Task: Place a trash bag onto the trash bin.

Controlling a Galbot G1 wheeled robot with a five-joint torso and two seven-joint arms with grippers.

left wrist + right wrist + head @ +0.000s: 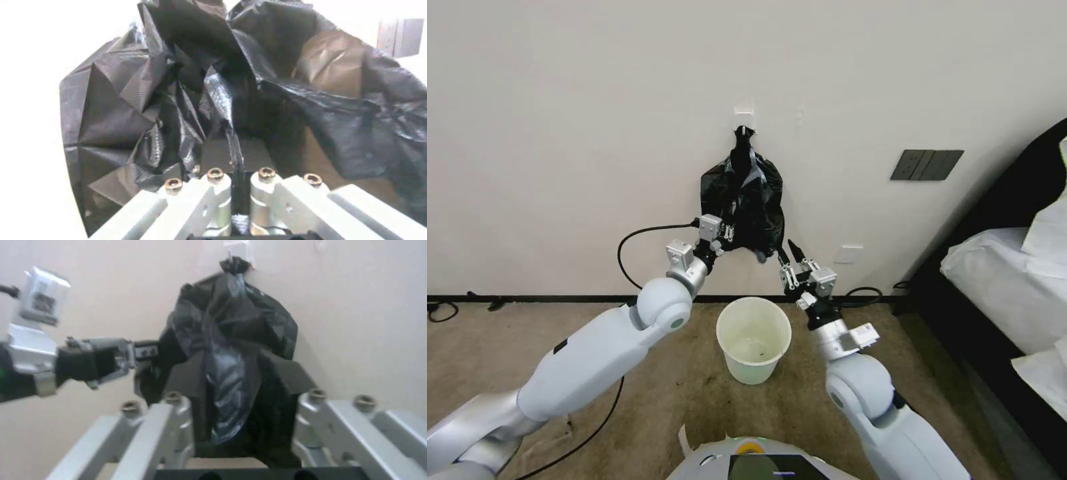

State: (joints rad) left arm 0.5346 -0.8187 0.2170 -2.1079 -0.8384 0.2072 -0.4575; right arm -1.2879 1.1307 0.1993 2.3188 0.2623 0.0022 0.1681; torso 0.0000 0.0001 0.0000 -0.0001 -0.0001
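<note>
The left pincer (pixel 725 235) is clamped on a fold of the trash bag (pixel 746 200) hanging from the wall hook (pixel 744 123). The right pincer (pixel 788 257), fingers partly open, moves at the bag's lower edge above the trash bin (pixel 754 340). It should probably bite a separate layer to open the mouth.

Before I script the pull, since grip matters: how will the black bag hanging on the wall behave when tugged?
The trash bag looks crinkled and thin, so probably floppy and light. Its glossy film may slip in the left pincer, which is shut on a fold.

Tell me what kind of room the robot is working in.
Most likely a bedroom or hotel room: a bed with white bedding stands on the right, the floor is carpet, and a small trash bin sits by the wall below a hook holding black trash bags.
</note>
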